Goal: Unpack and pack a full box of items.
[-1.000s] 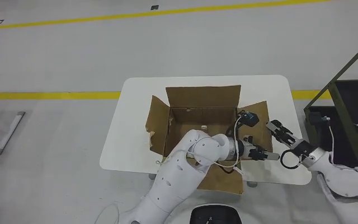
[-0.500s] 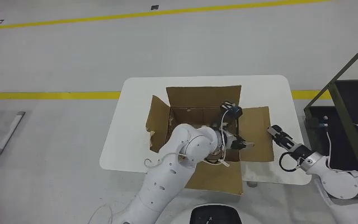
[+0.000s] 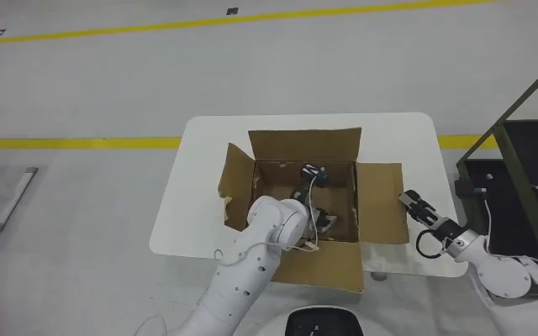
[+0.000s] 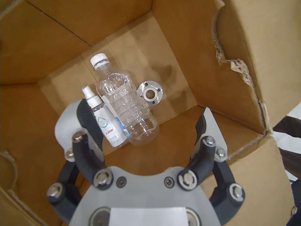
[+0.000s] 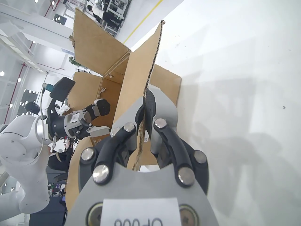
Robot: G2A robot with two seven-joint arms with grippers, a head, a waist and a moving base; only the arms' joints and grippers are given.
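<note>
A cardboard box (image 3: 303,144) sits on the tabletop (image 3: 202,168). The right fingers (image 5: 150,103) are clamped on its side flap (image 5: 138,71). The left fingers (image 3: 328,220) are spread wide and empty inside it. Just beyond their tips lie a clear bottle (image 4: 128,109), a spray bottle (image 4: 103,121) touching it, and a metal flange (image 4: 150,93).

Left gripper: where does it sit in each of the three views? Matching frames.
Top view: left gripper inside the open cardboard box, toward the robot's side.
Left wrist view: in the foreground, open, above a clear bottle on the box floor.
Right wrist view: farther off, beyond the side flap that the right gripper pinches.
Shared landmark: the cardboard box.
</note>
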